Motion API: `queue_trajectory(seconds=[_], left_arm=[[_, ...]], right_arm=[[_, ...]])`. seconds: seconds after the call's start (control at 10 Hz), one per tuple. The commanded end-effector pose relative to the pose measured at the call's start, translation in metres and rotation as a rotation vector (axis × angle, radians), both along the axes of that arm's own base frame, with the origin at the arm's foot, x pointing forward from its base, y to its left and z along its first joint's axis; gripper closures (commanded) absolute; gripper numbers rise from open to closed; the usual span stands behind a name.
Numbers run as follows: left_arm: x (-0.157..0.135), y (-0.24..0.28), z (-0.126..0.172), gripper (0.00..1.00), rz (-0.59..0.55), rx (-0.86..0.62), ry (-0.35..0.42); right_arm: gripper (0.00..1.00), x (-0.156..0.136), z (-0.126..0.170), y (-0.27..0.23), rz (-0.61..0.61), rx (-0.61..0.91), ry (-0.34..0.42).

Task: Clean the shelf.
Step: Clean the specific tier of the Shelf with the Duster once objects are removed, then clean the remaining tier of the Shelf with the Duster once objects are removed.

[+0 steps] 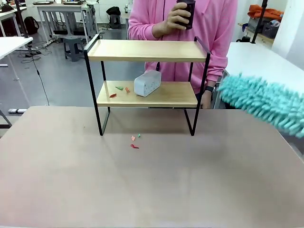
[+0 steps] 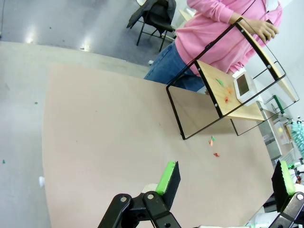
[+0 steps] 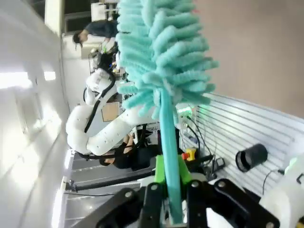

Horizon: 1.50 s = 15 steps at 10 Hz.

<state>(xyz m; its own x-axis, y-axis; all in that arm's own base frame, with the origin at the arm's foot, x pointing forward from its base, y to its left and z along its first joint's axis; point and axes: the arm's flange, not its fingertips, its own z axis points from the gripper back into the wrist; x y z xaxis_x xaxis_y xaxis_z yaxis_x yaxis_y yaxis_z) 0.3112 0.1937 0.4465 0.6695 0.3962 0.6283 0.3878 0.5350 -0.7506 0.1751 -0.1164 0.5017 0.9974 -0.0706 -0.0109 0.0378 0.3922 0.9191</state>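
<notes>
The right gripper [image 3: 171,184] is clamping the thin handle of a teal duster [image 1: 266,102] between its green pads. The fluffy head is hanging in the air at the right of the table [image 1: 71,180], well apart from the shelf [image 1: 142,51]. The shelf is standing upright at the far middle of the table, in front of a person whose hand [image 1: 173,19] is holding a dark cup [image 1: 188,10] above the bare top board. On the lower board a white box-like device [image 1: 147,83], possibly a small speaker or clock, is sitting beside a few coloured scraps [image 1: 118,90], and more scraps [image 1: 135,142] are lying on the table just in front of the legs. The left gripper [image 2: 226,175] is hovering over the table with its fingers wide apart, holding nothing. The step in hand is, by my reading, bringing the duster to the shelf, with no sweeping under way yet. The next move is calling for carrying the head leftward onto a board and brushing level, without knocking the device or snagging the thin frame.
</notes>
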Motion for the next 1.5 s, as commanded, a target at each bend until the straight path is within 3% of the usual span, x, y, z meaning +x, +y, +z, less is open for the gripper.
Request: queue_trajectory(seconds=[0.0,1.4], left_arm=[[0.0014,-0.0011,-0.0011,0.0,-0.001,-0.004,-0.034],[0.0014,-0.0011,-0.0011,0.0,-0.001,-0.004,-0.034]], right_arm=[[1.0,-0.0059,0.0137,0.0006,0.003,0.004,-0.083],[1.0,-0.0059,0.0137,0.0006,0.003,0.004,-0.083]])
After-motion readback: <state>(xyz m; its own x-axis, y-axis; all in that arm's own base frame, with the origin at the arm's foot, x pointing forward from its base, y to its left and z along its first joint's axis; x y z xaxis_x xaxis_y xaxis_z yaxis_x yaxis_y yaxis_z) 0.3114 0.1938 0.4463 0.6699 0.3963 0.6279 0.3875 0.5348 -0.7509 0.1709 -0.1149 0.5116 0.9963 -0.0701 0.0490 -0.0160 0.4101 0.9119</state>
